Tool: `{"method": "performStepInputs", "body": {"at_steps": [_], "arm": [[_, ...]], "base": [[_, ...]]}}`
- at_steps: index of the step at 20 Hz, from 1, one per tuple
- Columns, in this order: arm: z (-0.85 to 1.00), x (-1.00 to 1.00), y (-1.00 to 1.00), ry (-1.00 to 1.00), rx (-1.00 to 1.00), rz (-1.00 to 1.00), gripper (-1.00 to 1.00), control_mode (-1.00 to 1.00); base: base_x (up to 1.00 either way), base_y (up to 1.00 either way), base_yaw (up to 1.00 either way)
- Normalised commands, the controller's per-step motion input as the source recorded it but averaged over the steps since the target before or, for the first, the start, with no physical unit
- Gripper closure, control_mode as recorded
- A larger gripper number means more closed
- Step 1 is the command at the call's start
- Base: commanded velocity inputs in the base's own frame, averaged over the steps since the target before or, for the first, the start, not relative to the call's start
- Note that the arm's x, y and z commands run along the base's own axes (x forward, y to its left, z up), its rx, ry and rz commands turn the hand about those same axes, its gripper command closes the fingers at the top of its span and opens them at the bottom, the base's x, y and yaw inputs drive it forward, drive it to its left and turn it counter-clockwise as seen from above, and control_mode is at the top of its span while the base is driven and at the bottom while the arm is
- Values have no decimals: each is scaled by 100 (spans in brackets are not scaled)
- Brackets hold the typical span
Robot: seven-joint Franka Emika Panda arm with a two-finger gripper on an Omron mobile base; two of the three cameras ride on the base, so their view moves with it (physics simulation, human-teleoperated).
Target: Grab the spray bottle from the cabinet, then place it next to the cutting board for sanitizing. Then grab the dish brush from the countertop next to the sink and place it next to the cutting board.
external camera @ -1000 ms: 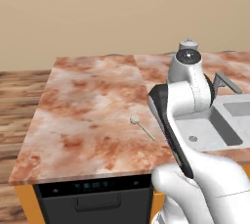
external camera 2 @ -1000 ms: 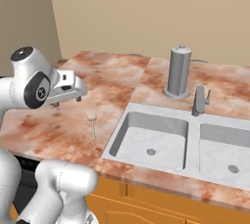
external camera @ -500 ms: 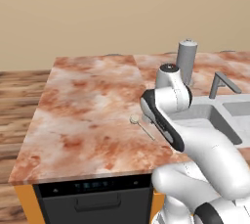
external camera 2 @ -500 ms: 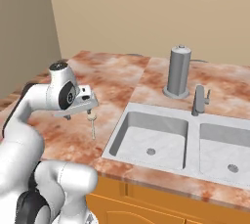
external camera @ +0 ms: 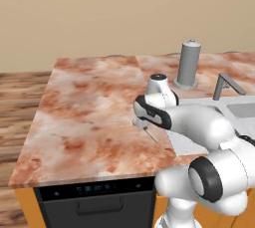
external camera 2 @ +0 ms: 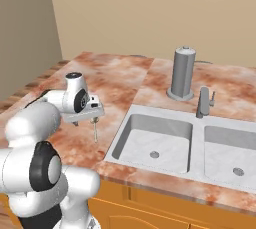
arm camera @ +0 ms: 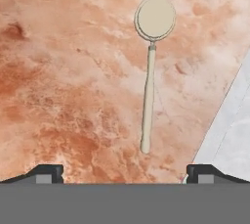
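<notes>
The dish brush point(arm camera: 148, 96) lies flat on the marbled countertop point(arm camera: 63, 71), its round beige head point(arm camera: 155, 17) away from me and its thin pale handle pointing back between my fingertips. My gripper point(arm camera: 125, 173) hangs open right above it, one fingertip on each side of the handle's end, touching nothing. In the base views the hand point(external camera 2: 82, 109) hovers low over the brush point(external camera 2: 95, 132), just left of the sink point(external camera 2: 155, 138); the brush handle point(external camera: 150, 135) pokes out below the hand. The spray bottle and cutting board are out of view.
A tall grey cylinder with a small knob on top stands behind the sink, beside the angular faucet point(external camera: 226, 85). The sink rim point(arm camera: 229, 120) runs close to the brush's right. The countertop point(external camera: 89, 107) stretches left to its edge over wooden floor; a dishwasher front point(external camera: 89, 192) sits below.
The arm has folded forward and down, bringing the hand from above the counter to just over the dish brush. The gripper has stayed open and the brush has not moved.
</notes>
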Motion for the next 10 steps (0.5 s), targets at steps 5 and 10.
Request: {"method": "performStepInputs", "body": {"at_steps": [5,10], "arm": [[-45,45,0,1,6,0,-100,-100],[-44,32,0,-2,2,0,-100,-100]], "base": [[0,0,0],[0,0,0]]}}
